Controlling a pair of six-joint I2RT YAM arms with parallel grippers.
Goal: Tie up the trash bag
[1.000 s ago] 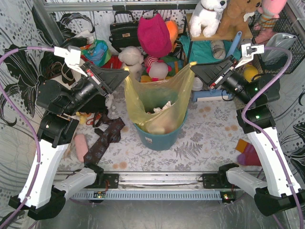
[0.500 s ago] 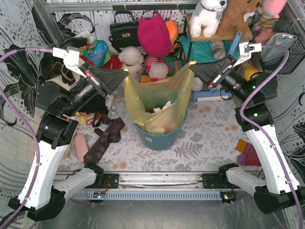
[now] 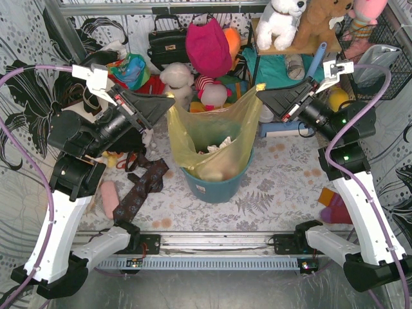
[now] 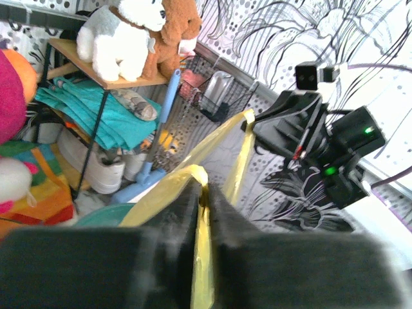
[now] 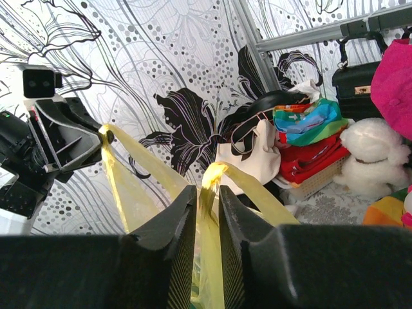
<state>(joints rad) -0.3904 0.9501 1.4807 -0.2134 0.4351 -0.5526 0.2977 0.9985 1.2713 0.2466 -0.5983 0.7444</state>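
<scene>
The translucent yellow trash bag (image 3: pixel 209 132) stands in a round teal bin (image 3: pixel 215 187) at the table's middle, crumpled white paper showing inside. Its rim is stretched wide between my two grippers. My left gripper (image 3: pixel 170 98) is shut on the bag's left rim corner; in the left wrist view (image 4: pixel 205 193) the yellow plastic (image 4: pixel 203 257) is pinched between the jaws. My right gripper (image 3: pixel 259 92) is shut on the bag's right rim corner; in the right wrist view (image 5: pixel 207 193) the plastic (image 5: pixel 211 187) rises between the jaws.
Plush toys, a pink bag (image 3: pixel 207 46) and a black handbag (image 3: pixel 167 42) crowd the back. A shelf with stuffed animals (image 3: pixel 290 26) stands back right. A dark cloth (image 3: pixel 138 190) lies left of the bin, a red-orange item (image 3: pixel 335 206) at the right.
The right gripper lifted slightly, then settled back a little, still holding the rim. The left gripper and the bag stay much the same.
</scene>
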